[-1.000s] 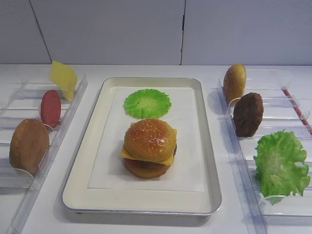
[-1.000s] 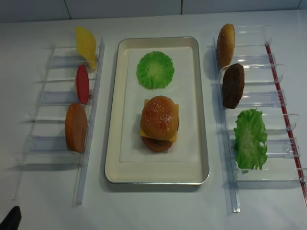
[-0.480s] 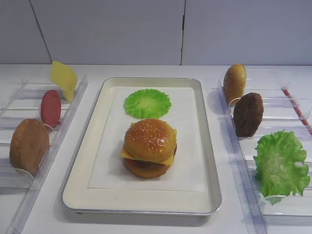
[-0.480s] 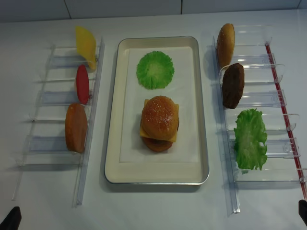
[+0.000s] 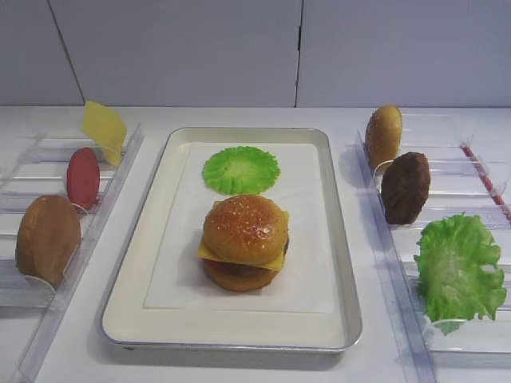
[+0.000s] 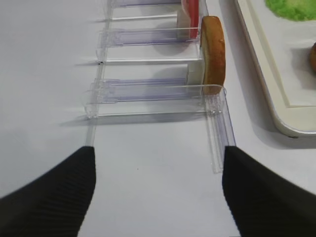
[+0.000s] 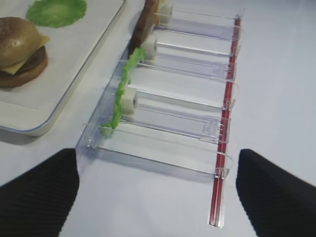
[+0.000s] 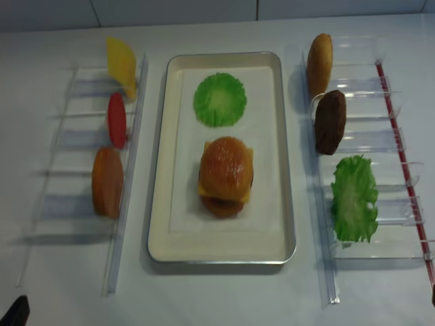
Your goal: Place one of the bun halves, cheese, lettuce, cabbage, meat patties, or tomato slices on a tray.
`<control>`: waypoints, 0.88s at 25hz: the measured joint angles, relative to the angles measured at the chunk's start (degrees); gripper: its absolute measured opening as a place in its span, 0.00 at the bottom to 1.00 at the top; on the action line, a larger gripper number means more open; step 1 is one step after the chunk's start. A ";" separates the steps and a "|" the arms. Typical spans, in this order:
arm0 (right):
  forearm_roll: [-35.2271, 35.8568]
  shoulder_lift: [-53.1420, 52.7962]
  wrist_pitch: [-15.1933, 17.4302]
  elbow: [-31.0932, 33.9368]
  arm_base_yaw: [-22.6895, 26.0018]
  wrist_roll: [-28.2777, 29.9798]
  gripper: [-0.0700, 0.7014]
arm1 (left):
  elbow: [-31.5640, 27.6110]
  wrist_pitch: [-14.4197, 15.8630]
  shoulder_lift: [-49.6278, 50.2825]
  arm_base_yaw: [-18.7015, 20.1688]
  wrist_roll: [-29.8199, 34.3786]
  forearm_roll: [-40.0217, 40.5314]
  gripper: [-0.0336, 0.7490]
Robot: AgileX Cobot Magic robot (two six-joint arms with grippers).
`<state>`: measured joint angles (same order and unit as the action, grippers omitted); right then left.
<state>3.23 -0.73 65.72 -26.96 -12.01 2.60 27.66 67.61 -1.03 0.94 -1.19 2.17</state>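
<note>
My right end effector [image 7: 157, 190] gapes wide, empty — so does the left end effector [image 6: 158, 185]; the domed sesame-seeded bun top [image 5: 244, 229] hides most of the stack on the silver metal tray [image 5: 349, 315].

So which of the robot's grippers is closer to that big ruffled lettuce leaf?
The right gripper: the lettuce stands in the rack just ahead of its open fingers. The left gripper faces the opposite rack, across the tray.

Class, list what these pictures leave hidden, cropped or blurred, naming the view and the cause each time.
- Burger stack on the tray, front view: the seeded bun top covers most of the layers beneath.
- Burger stack, right wrist view: cut by the left edge.
- Lettuce leaf, right wrist view: seen edge-on, face hidden.
- Overhead view: blurred, bun seeds lost.
- Both grippers: only fingers show, at the wrist views' bottom edges.
</note>
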 joint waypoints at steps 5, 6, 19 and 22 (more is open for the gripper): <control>-0.27 -0.22 0.00 0.00 3.98 -0.38 0.93 | 0.00 0.00 0.00 0.00 0.00 0.00 0.72; -0.41 -0.22 0.00 0.00 4.81 -0.48 0.93 | 0.00 0.00 0.00 0.00 0.00 -0.12 0.72; -0.45 -0.22 0.00 0.00 9.30 -0.97 0.93 | -0.04 0.00 0.00 0.00 0.00 -0.12 0.72; -0.45 -0.22 0.00 0.00 9.50 -1.20 0.93 | -0.04 0.00 0.00 0.00 0.00 -0.12 0.72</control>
<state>2.78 -0.95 65.72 -26.96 -2.51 1.41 27.63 67.61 -1.03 0.94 -1.19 2.06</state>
